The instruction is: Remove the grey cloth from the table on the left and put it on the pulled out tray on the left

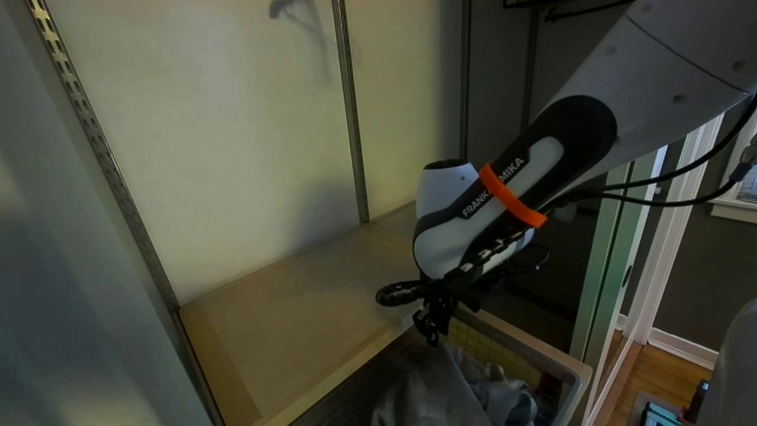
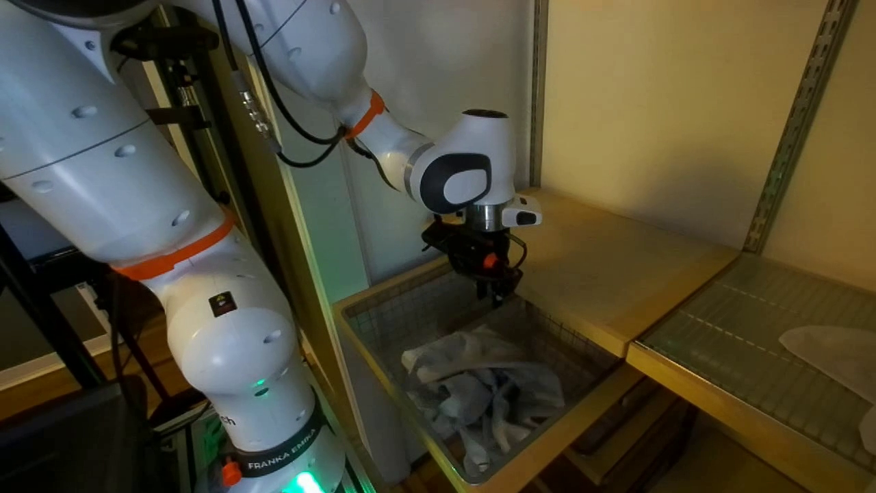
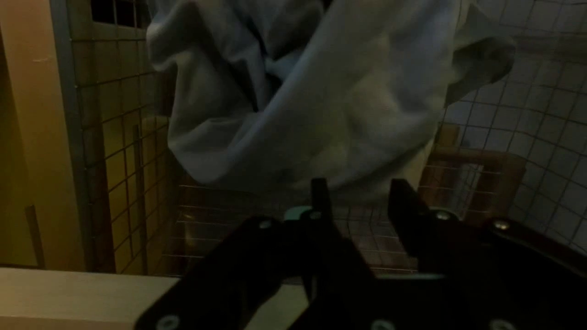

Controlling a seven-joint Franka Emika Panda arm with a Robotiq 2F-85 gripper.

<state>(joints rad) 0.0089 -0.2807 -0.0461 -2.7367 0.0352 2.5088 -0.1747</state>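
Note:
The grey cloth lies crumpled in the pulled-out wire tray. It shows in both exterior views [image 1: 437, 396] [image 2: 479, 390] and fills the upper middle of the wrist view [image 3: 312, 114]. The tray has a pale wooden rim [image 2: 575, 431] and mesh sides; its rim also shows in an exterior view [image 1: 532, 341]. My gripper [image 3: 359, 188] is open with nothing between its fingers. It points down over the tray's edge beside the wooden table [image 2: 588, 253], above the cloth and apart from it in an exterior view [image 2: 489, 298]. No cloth shows on the table [image 1: 295, 307].
Pale walls with slotted metal uprights [image 2: 797, 130] stand behind the table. A wire-like shelf [image 2: 725, 329] with pale flat objects [image 2: 831, 356] adjoins it. A greenish panel [image 2: 328, 198] stands beside the tray. Cables [image 1: 674, 189] hang from the arm.

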